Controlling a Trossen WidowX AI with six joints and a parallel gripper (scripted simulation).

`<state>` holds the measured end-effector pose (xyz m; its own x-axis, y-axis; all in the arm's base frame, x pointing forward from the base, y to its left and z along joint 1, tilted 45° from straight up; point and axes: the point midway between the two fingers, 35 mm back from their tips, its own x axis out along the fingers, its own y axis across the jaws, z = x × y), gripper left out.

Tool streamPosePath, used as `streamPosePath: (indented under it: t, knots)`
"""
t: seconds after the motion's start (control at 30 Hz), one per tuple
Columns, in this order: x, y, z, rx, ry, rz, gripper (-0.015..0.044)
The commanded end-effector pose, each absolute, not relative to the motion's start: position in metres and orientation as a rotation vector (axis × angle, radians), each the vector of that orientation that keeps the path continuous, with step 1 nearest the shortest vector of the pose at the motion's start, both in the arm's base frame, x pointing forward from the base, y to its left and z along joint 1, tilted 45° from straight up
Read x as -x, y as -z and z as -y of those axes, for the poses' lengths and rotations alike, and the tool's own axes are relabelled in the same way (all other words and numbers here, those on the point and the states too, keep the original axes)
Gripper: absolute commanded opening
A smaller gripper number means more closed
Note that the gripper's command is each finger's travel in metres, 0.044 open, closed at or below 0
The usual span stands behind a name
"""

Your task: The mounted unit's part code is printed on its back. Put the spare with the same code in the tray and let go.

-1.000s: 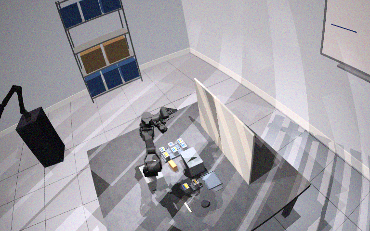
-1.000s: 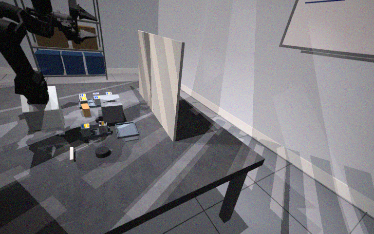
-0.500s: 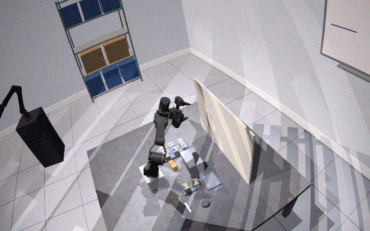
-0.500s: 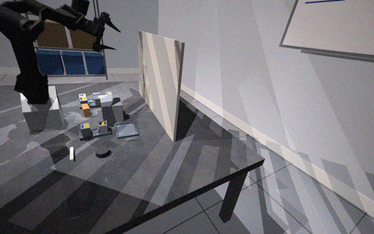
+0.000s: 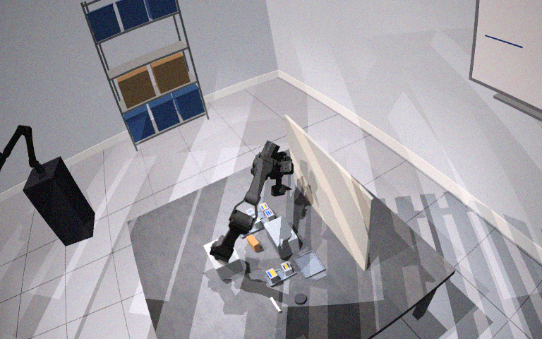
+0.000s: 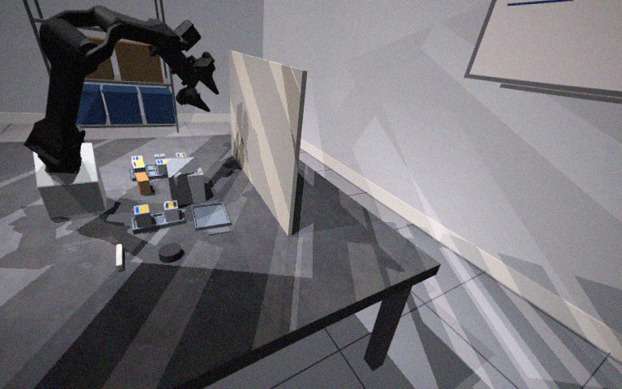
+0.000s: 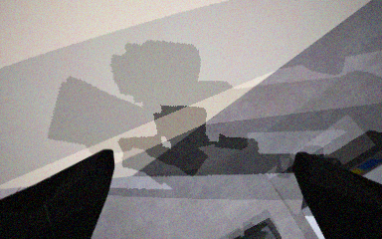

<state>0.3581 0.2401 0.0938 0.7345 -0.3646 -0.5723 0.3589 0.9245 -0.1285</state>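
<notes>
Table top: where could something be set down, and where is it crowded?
Free: the wide stretch between the upright panel and the table's front corner, and in front of the black puck. Crowded: around the grey unit, spares and tray.

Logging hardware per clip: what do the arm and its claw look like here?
One arm, matte black throughout, built of chunky, angular link housings and rising from a pale block base. The claw is also black, with two tapering, pointed fingers that look like dark wedges in the wrist view. No cables, stickers or markings are visible.
</notes>
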Motion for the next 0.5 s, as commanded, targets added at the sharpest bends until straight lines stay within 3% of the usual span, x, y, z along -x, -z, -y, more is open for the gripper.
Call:
streamPosePath:
  t: [0.0,0.2,0.47]
  knots:
    - [-0.37,-0.077,-0.167,0.456,0.499,-1.066,0.044]
    - [-0.361,-0.083,-0.127,0.659,0.513,-1.352,0.044]
    - [-0.361,-0.083,-0.125,0.668,0.513,-1.367,0.044]
